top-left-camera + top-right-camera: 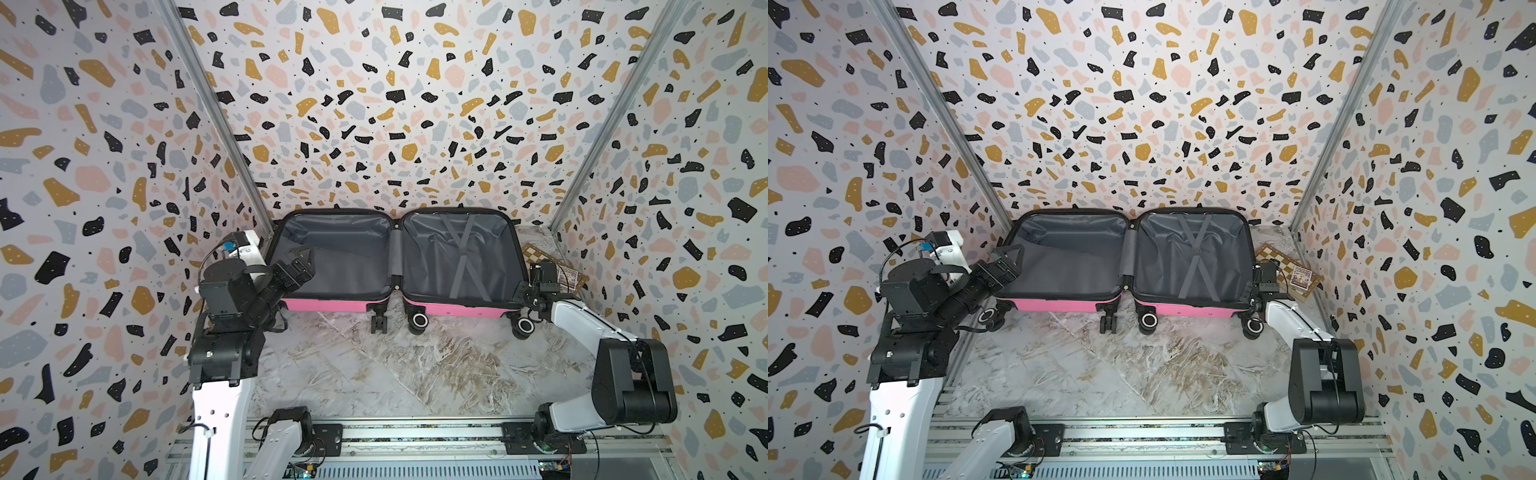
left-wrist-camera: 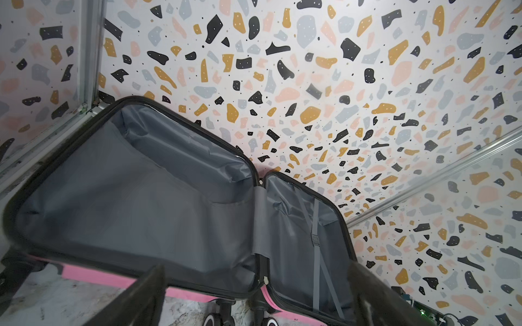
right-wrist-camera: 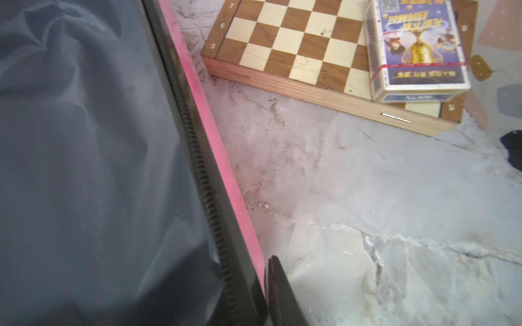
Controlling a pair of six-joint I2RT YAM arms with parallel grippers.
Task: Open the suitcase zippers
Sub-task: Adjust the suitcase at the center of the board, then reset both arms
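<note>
Marbled tabletop (image 1: pixel 395 365) filled the lower middle of both top views, boxed in by speckled terrazzo panels. At mid-frame, against the back panel, I saw the suitcase (image 1: pixel 328 304) lying fully open. Both halves were flat with the grey lining up, and the pink shell and black wheels faced the lower edge of the frame. The zippers (image 3: pixel 197 158) showed as a black toothed band along the rim of each open half. My left gripper (image 1: pixel 305 262) hung over the left half's lower-left corner, jaws spread wide and holding nothing. My right gripper (image 1: pixel 527 293) sat at the case's right rim. In the right wrist view one dark finger (image 3: pixel 278 288) lay just beside the pink edge, and the claw was clamped on the case's rim. A chessboard (image 3: pixel 296 42) lay to the right of the case, with a card box (image 3: pixel 418 48) on it.
</note>
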